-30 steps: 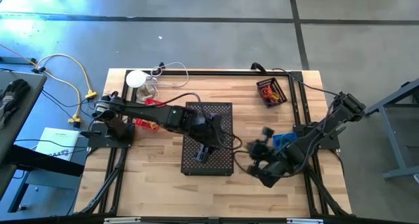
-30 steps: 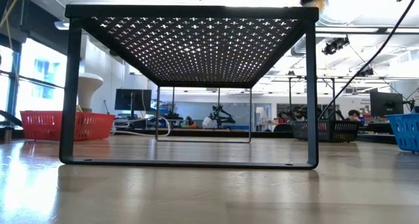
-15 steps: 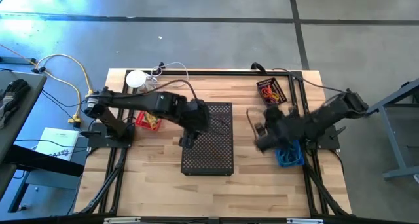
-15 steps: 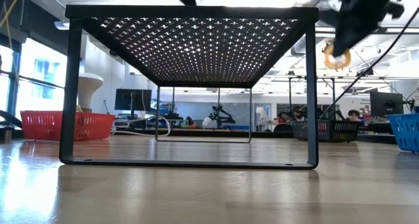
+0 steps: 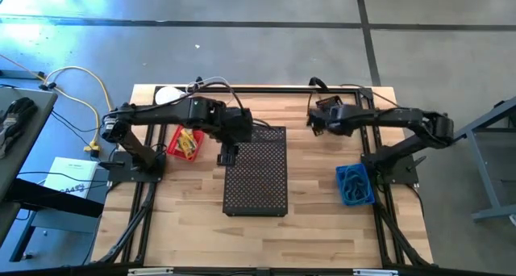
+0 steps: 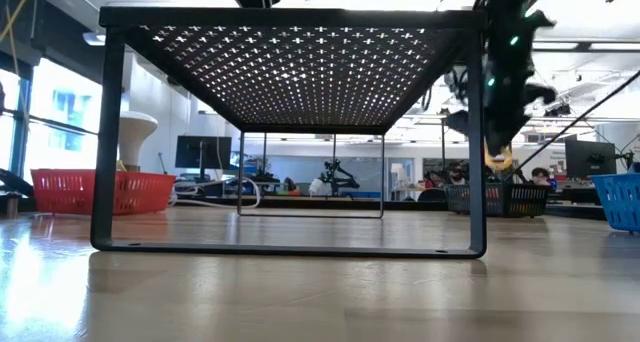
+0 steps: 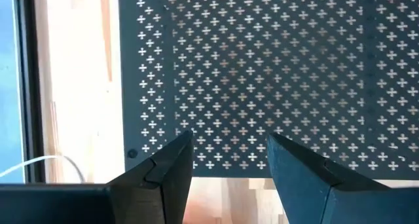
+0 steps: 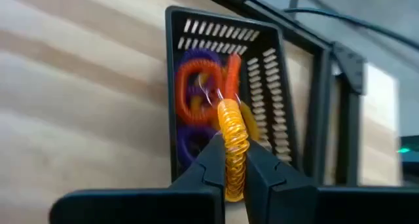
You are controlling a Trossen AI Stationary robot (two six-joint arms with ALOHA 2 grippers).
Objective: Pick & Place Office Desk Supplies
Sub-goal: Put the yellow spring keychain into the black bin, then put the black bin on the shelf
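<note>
My right gripper (image 8: 230,149) is shut on a yellow coiled loop (image 8: 230,126) and hovers above a black slotted basket (image 8: 278,73) at the table's far right. The basket holds orange loops (image 8: 196,86) and purple loops (image 8: 190,142). In the high view the right gripper (image 5: 325,118) covers most of that basket. In the low view the yellow loop (image 6: 493,160) shows below the gripper. My left gripper (image 7: 229,137) is open and empty. It stands over the left far edge of the black perforated stand (image 5: 256,171), as the high view (image 5: 226,155) also shows. My right gripper pinches the yellow coiled loop (image 8: 230,160) between its two fingers. The loop lies along the fingers, and its free end (image 8: 228,109) sticks out past the fingertips. The loop is lifted clear, above the black basket.
A red basket (image 5: 186,143) with yellow pieces stands left of the stand. A blue basket (image 5: 354,184) stands at the right near side. A white round disc (image 5: 167,95) with cords lies at the far left. A black frame runs along the table's edges.
My right gripper has carried the yellow loop from the table's near right side, past the blue basket, toward the far edge, and now stands over the black basket. My left gripper has drawn back from over the stand's middle toward the table's left and far edges.
</note>
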